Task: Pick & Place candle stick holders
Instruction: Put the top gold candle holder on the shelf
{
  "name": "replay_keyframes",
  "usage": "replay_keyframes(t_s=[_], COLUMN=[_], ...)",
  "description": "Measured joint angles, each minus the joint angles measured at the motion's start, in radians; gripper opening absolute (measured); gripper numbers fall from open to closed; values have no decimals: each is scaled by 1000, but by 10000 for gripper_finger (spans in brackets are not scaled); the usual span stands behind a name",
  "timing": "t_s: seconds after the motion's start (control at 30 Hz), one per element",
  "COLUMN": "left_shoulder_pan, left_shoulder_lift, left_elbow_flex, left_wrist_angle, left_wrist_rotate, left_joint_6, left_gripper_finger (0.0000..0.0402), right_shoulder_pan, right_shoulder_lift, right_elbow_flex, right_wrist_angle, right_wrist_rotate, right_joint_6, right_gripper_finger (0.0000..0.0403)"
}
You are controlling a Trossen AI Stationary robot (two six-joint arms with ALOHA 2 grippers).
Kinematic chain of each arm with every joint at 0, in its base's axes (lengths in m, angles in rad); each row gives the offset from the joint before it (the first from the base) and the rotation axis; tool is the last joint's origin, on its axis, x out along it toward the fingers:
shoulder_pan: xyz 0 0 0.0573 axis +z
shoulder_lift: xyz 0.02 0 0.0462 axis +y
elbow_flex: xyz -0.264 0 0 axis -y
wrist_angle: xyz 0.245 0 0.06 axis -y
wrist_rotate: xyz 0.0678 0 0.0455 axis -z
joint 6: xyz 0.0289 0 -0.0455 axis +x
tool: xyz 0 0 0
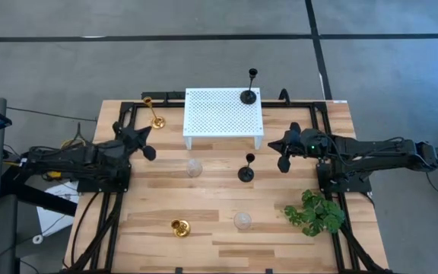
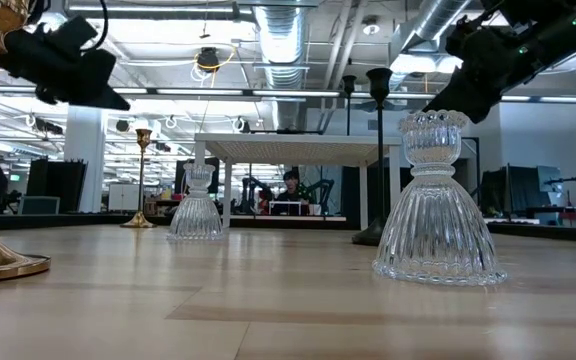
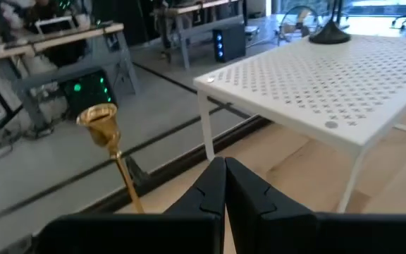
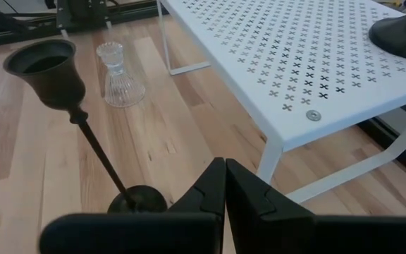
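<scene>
Tall black holder [image 1: 246, 169] upright, stem vertical, cup apparently up; right gripper [image 1: 284, 162] beside it, fingers together, empty; left gripper [image 1: 150, 152] likewise closed.

Two matte-black jointed arms, bundled dark cables along the links. Left hand [image 1: 147, 142] and right hand [image 1: 283, 151]: angular black fingers. Green indicator lights near right wrist.
</scene>
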Motion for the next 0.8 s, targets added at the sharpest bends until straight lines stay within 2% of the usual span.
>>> replay_keyframes(t_s=[0.23,0.4,0.47,0.7,0.8], left_shoulder_pan=[0,0,0,2,38], left_shoulder_lift=[83,151,168,190,188], left_elbow_flex=[-52,-61,-61,-61,-61], left_wrist_angle=[9,29,44,158,195], left_wrist_rotate=[-32,-159,-176,-169,-147], left_joint_6=[-135,-140,-134,52,119], left_gripper_finger=[6,4,5,4,4], right_shoulder_pan=[0,0,0,0,-2], right_shoulder_lift=[0,0,0,0,0], right_elbow_flex=[0,0,0,0,0], right_wrist_angle=[1,1,1,1,1], right_wrist_rotate=[0,0,0,0,0], right_joint_6=[2,-2,-5,-20,-24], right_gripper_finger=[0,0,0,0,0])
